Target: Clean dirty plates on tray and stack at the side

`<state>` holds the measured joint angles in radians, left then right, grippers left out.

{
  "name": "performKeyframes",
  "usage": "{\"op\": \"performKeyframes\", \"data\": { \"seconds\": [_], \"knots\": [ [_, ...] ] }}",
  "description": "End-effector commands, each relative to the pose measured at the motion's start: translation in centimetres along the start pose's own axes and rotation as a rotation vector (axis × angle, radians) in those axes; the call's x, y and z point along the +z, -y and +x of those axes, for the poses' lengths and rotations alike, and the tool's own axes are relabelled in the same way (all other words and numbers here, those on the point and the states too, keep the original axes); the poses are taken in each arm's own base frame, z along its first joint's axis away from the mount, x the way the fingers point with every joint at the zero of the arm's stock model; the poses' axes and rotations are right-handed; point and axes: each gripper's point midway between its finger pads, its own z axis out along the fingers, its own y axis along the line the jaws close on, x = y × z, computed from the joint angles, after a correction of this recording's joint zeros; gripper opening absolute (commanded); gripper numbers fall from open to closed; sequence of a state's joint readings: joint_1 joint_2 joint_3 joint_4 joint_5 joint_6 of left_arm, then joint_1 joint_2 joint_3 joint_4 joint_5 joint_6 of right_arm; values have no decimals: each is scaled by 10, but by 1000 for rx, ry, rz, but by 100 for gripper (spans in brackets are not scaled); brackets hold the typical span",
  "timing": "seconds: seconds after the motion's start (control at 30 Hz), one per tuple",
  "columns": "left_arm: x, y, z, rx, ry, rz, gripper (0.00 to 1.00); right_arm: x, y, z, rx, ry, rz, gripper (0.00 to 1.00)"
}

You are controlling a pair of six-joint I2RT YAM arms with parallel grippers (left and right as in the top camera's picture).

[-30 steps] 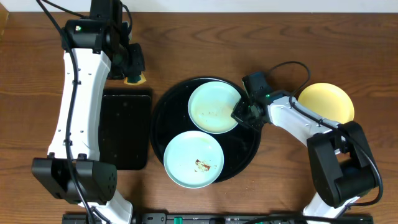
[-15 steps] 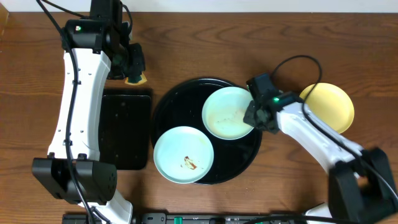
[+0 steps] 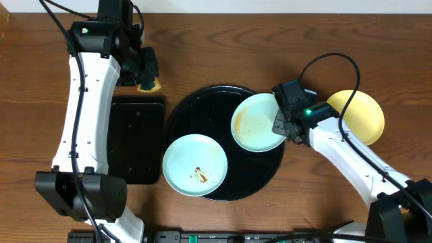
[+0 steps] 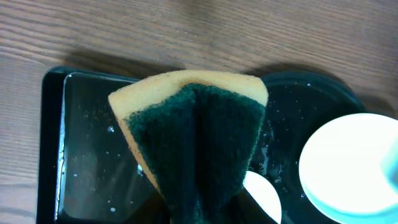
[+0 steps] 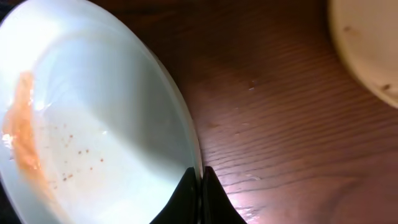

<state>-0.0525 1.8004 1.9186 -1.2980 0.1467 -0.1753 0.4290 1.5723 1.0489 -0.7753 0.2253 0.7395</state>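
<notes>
Right gripper (image 3: 287, 125) is clamped on the right rim of one blue plate (image 3: 256, 123). It's round, so no long axis, smeared face up, overhanging the right edge of the tray (image 3: 196, 111), stretching from the gripper toward the tray's middle. Its gripped edge is lifted. Left gripper (image 3: 144, 75) pinches a sponge (image 4: 196, 124) — fingers hidden behind it.

The round tray (image 3: 196, 111) holds a near-left plate (image 3: 194, 164) and a right plate (image 3: 258, 122) (over its rim). A third plate (image 3: 362, 116) lies on the table (image 3: 304, 40), further right.
</notes>
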Motion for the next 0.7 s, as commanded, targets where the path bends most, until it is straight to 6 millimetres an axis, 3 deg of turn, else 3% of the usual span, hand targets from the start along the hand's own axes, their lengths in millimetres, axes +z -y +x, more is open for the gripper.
{"op": "performKeyframes", "data": {
  "seconds": [0.0,0.13,0.43,0.67],
  "knots": [
    [-2,1,-2,15,6,8,24,-10,10,-13,-65,85,89,2],
    [-2,1,-2,15,6,9,24,-26,6,-25,-132,120,109,2],
    [-2,4,-2,16,2,26,24,-77,-29,-56,-160,219,34,2],
    [-2,4,-1,15,1,27,24,-104,-52,-67,-255,314,16,2]
  ]
}}
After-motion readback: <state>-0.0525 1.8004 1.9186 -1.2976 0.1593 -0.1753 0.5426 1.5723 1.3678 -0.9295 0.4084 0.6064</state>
